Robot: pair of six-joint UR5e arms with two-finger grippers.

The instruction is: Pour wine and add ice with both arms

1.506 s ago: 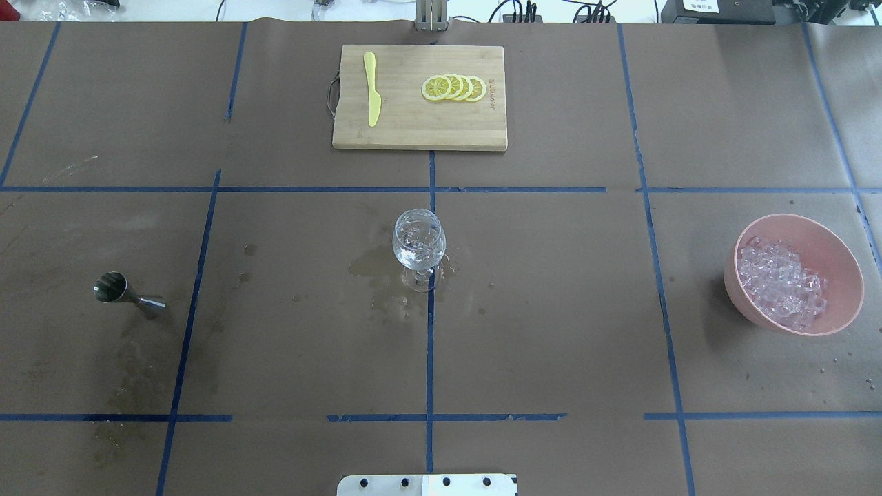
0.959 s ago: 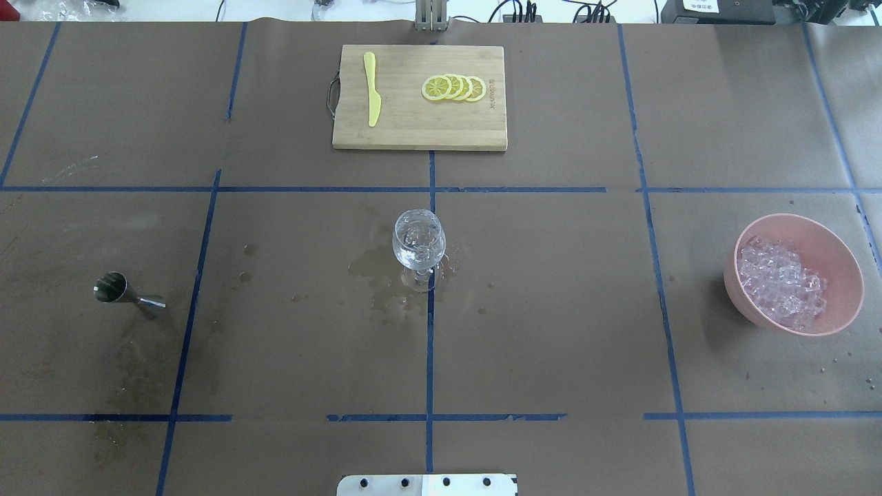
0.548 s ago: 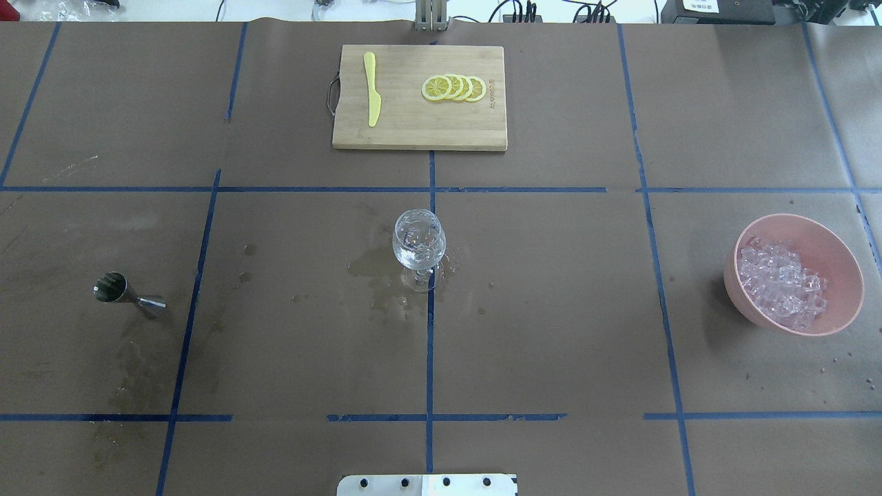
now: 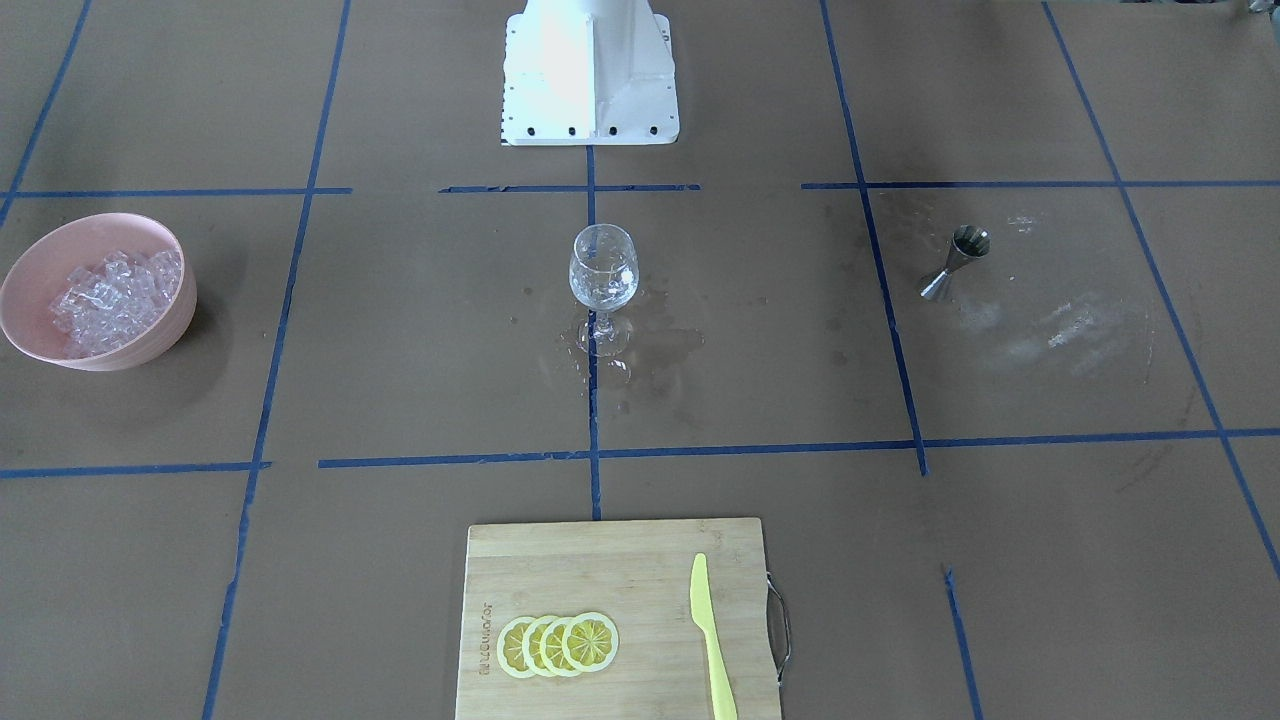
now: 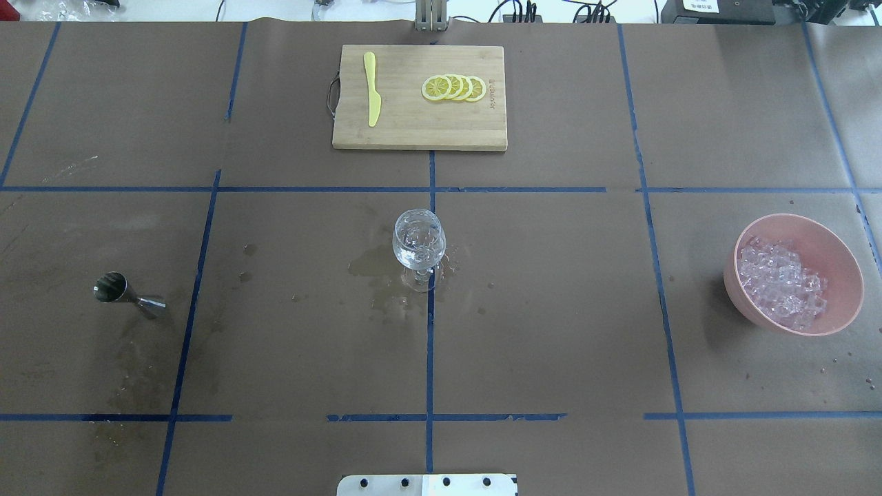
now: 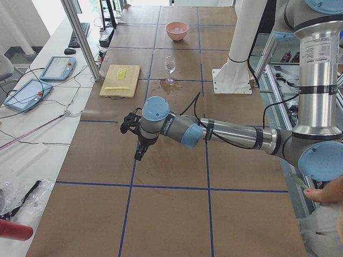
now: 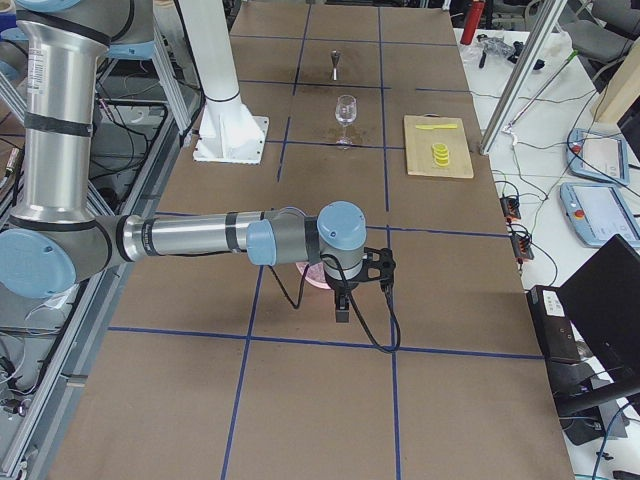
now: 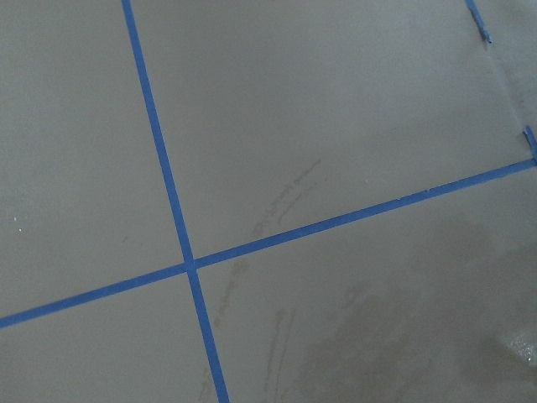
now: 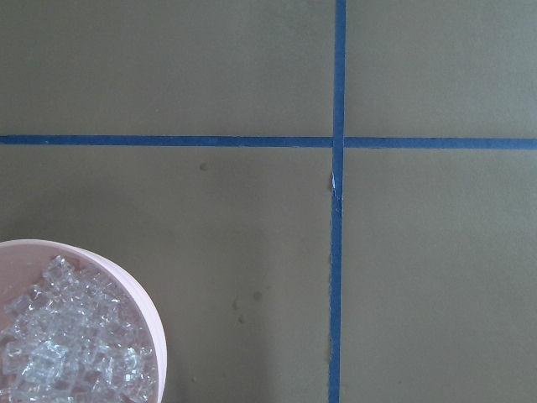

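Observation:
A clear stemmed wine glass [image 5: 418, 242] [image 4: 603, 268] stands at the table's middle on a wet patch. Something clear glints in its bowl; I cannot separate wine from ice there. Ice [image 5: 781, 282] [image 9: 71, 357] fills a pink bowl [image 5: 837, 241] [image 4: 20, 275] at the robot's right. Both arms show only in the side views. The left gripper [image 6: 139, 154] hangs over bare paper far from the glass. The right gripper [image 7: 342, 310] hangs just beside the bowl [image 7: 312, 276]. Whether either is open or shut, I cannot tell.
A steel jigger [image 5: 114, 289] [image 4: 958, 258] stands at the robot's left beside damp stains. A bamboo cutting board [image 5: 413, 131] at the far edge carries lemon slices [image 5: 453, 88] and a yellow knife [image 5: 373, 89]. A person's hand [image 6: 324, 195] shows by the robot base.

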